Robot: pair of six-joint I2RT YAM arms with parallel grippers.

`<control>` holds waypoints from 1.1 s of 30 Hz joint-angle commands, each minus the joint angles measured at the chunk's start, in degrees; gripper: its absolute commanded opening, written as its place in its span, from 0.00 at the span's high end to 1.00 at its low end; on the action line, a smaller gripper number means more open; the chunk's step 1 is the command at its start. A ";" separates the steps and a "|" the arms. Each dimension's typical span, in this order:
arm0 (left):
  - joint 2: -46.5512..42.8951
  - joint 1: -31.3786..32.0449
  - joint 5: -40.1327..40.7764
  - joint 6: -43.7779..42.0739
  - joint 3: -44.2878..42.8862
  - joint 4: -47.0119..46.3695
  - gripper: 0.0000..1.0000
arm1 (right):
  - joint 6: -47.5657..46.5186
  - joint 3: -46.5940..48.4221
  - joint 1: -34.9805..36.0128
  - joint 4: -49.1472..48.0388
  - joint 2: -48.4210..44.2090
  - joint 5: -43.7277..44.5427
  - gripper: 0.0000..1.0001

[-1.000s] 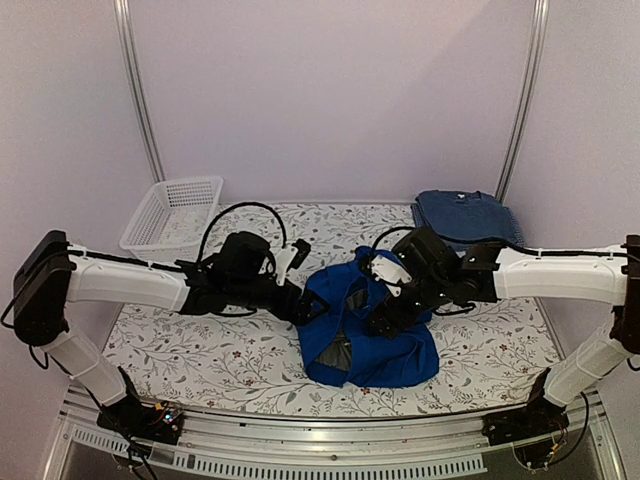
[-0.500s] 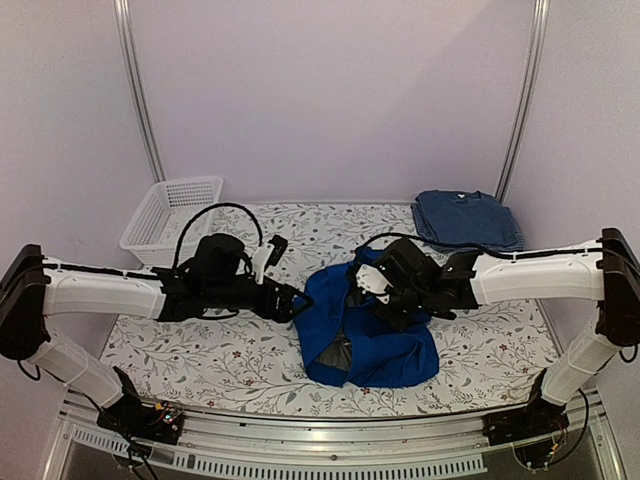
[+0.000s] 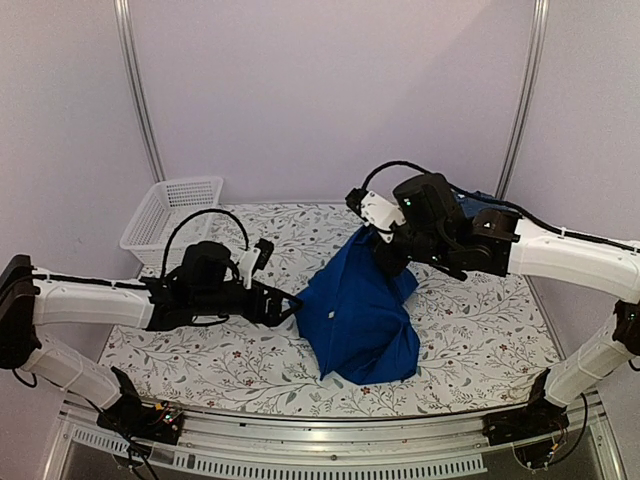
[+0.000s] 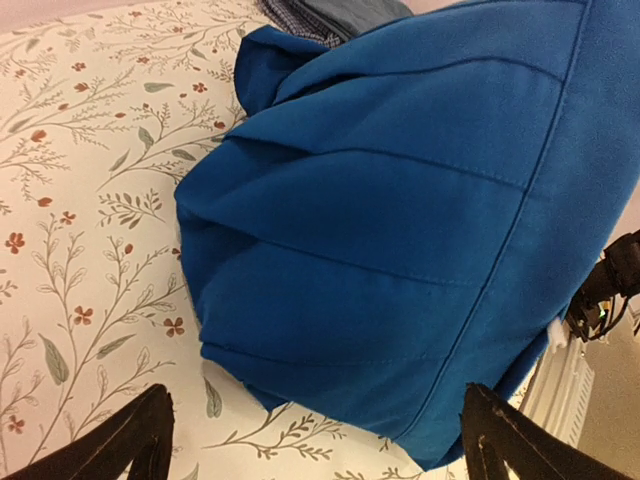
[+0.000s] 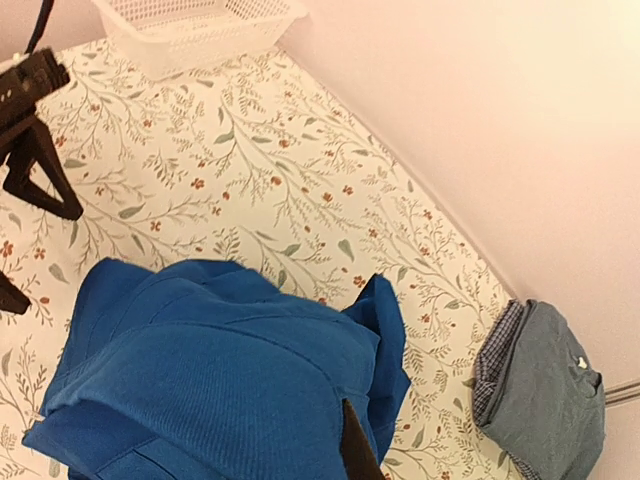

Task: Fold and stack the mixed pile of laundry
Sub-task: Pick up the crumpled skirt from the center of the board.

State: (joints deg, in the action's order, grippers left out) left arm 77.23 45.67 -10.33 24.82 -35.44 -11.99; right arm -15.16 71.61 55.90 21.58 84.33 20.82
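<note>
Right tool (image 3: 383,243) clenched on raised top edge of royal-blue garment (image 3: 360,310); left tool (image 3: 284,303) released, beside its left edge.

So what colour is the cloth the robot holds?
The cloth is bright blue, clearest in the left wrist view.

**Soft, even light, no glare**

I get soft, even light from overhead, bright enough everywhere. The royal-blue garment (image 3: 358,310) throws only a faint shadow on the flowered tablecloth (image 3: 200,360). The overhead picture is slightly soft; in the right wrist view the wall (image 5: 480,120) looks washed out.
</note>
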 commanded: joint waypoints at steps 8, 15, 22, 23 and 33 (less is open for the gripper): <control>-7.73 -0.63 0.49 -4.46 7.69 -11.88 0.00 | 2.90 19.69 -1.65 0.10 -3.29 11.83 1.00; -5.72 7.06 4.44 -13.41 13.82 -28.00 0.00 | 3.82 26.84 -1.93 1.54 0.00 15.13 1.00; 1.04 15.20 15.86 -24.52 11.30 -36.24 0.00 | 5.75 29.94 -1.93 3.07 2.32 13.33 1.00; 1.42 15.52 17.33 -26.86 10.79 -36.91 0.00 | 6.03 29.98 -1.93 3.36 2.32 11.44 1.00; -0.95 13.81 18.29 -38.63 5.52 -30.65 0.00 | 4.88 29.73 -1.85 11.45 3.24 -1.73 1.00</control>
State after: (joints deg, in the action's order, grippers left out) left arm 76.77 60.05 7.14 -7.46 -27.40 -44.71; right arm -11.03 98.96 54.22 32.97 87.15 21.43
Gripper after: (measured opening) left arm 0.996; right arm 0.026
